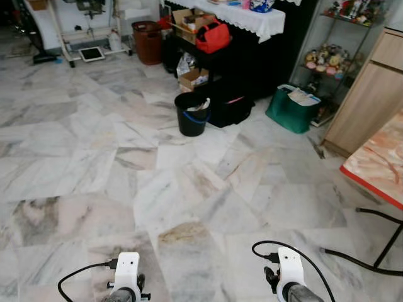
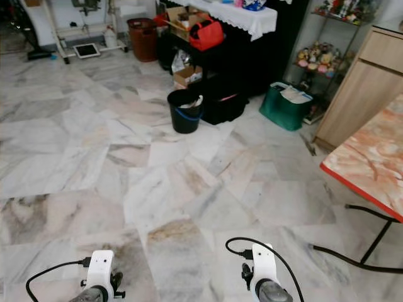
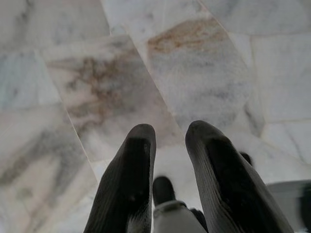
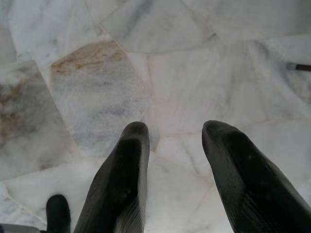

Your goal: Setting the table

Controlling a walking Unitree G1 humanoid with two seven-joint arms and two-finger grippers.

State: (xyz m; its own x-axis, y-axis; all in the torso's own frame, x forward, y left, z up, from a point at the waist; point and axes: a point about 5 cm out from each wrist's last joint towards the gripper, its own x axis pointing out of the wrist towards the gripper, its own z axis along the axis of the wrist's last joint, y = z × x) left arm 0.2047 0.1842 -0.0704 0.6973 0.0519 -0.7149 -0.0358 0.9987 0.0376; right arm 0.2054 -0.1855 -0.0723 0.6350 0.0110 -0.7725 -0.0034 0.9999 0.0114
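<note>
- table (image 1: 381,160) with marble-pattern top and red edge sits ahead to the robot's right; no tableware visible, so setting likely not begun
- left gripper (image 3: 167,182) hangs over marble floor (image 1: 126,163), fingers apart, empty
- right gripper (image 4: 177,179) likewise low, fingers apart, empty
- black bucket (image 1: 192,113) well apart from table

Each silver arm ends in a white boxy wrist housing with a looping black cable plugged into its side. The left claw (image 3: 167,141) and right claw (image 4: 177,141) each have two long, rounded, matte-black fingers.
</note>
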